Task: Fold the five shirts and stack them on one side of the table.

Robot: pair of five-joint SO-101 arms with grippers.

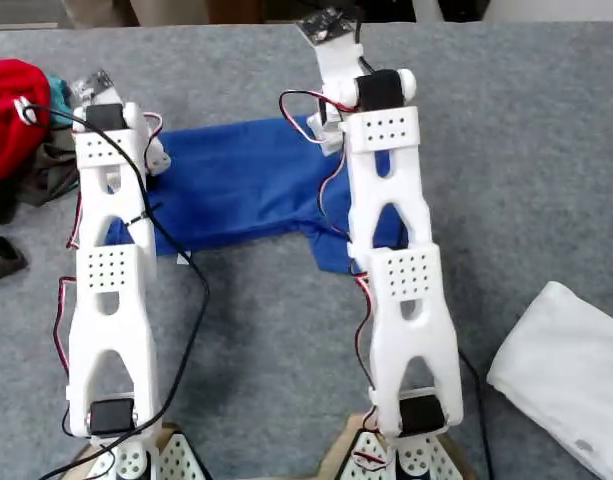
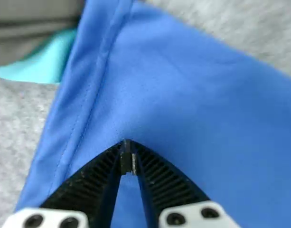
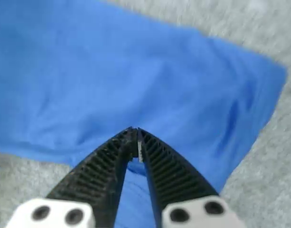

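The blue shirt (image 1: 246, 190) lay spread on the grey table (image 1: 516, 120), toward 11 o'clock from centre. The left gripper (image 2: 127, 156) was pinched shut on its 9 o'clock edge, and the right gripper (image 3: 136, 142) was shut above the cloth near 3 o'clock. A folded white shirt (image 1: 566, 370) sat at 4 o'clock

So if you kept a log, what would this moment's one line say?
left tool: shut, over blue shirt | right tool: shut, over blue shirt | white cloth: folded, lying apart

Grey table (image 1: 546, 120) — blue shirt (image 1: 236, 190), white garment (image 1: 571, 370)
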